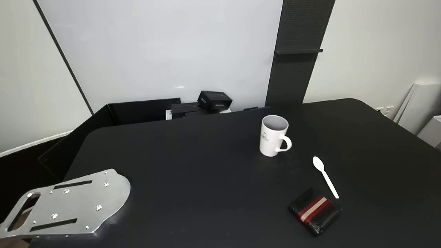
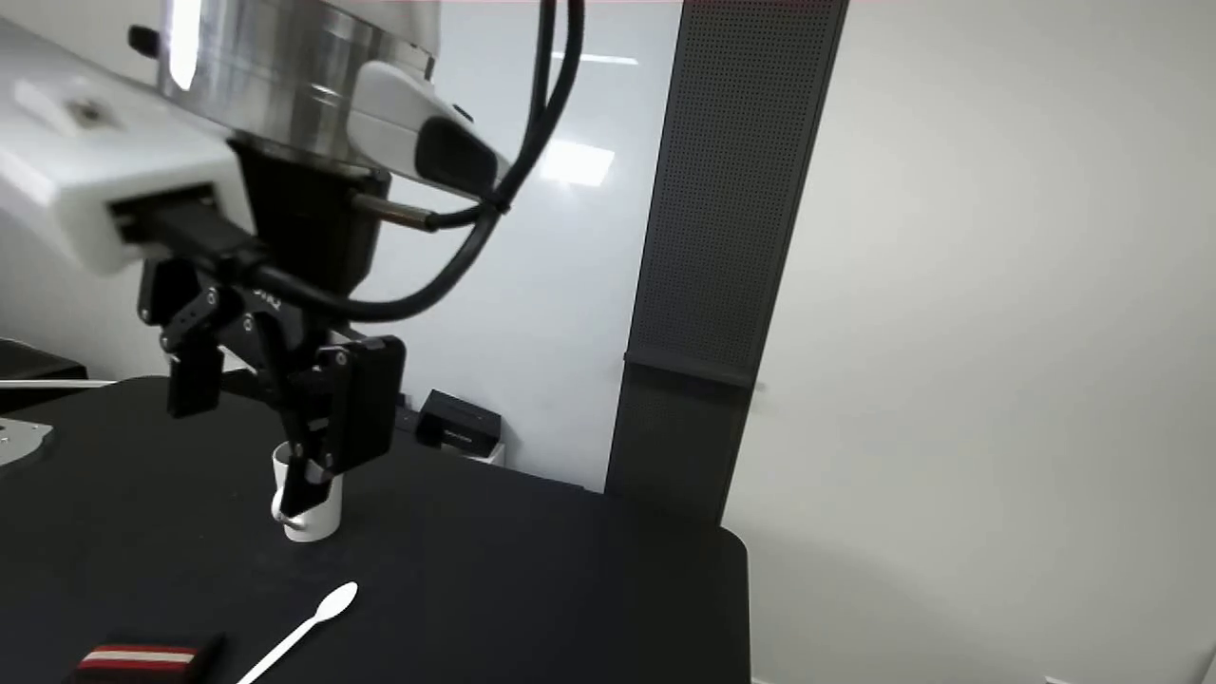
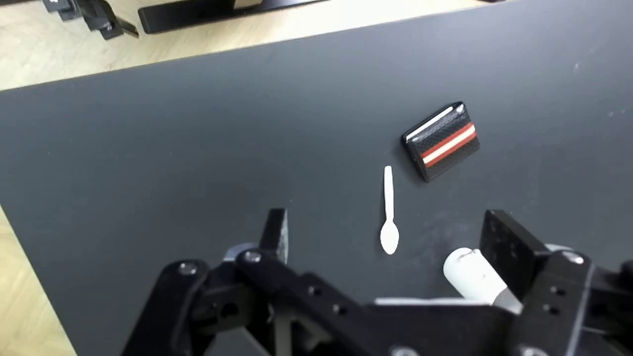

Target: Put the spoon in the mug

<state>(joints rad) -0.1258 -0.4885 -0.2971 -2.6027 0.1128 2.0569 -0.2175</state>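
The white spoon (image 1: 325, 176) lies flat on the black table. It also shows in an exterior view (image 2: 309, 627) and in the wrist view (image 3: 389, 210), bowl end toward the mug side. The white mug (image 1: 270, 143) stands upright with its handle out to one side. In an exterior view the mug (image 2: 318, 521) is partly hidden behind a finger; in the wrist view the mug (image 3: 472, 277) is partly covered by the right finger. My gripper (image 2: 285, 423) is open and empty, raised above the table. In the wrist view the spoon appears between the open fingertips (image 3: 385, 230).
A dark wallet (image 1: 315, 212) with a red and white stripe lies close beside the spoon's handle end. A grey metal plate (image 1: 82, 203) is at the left. Black boxes (image 1: 215, 100) sit behind the table's far edge. A cable (image 2: 456, 256) loops from the wrist.
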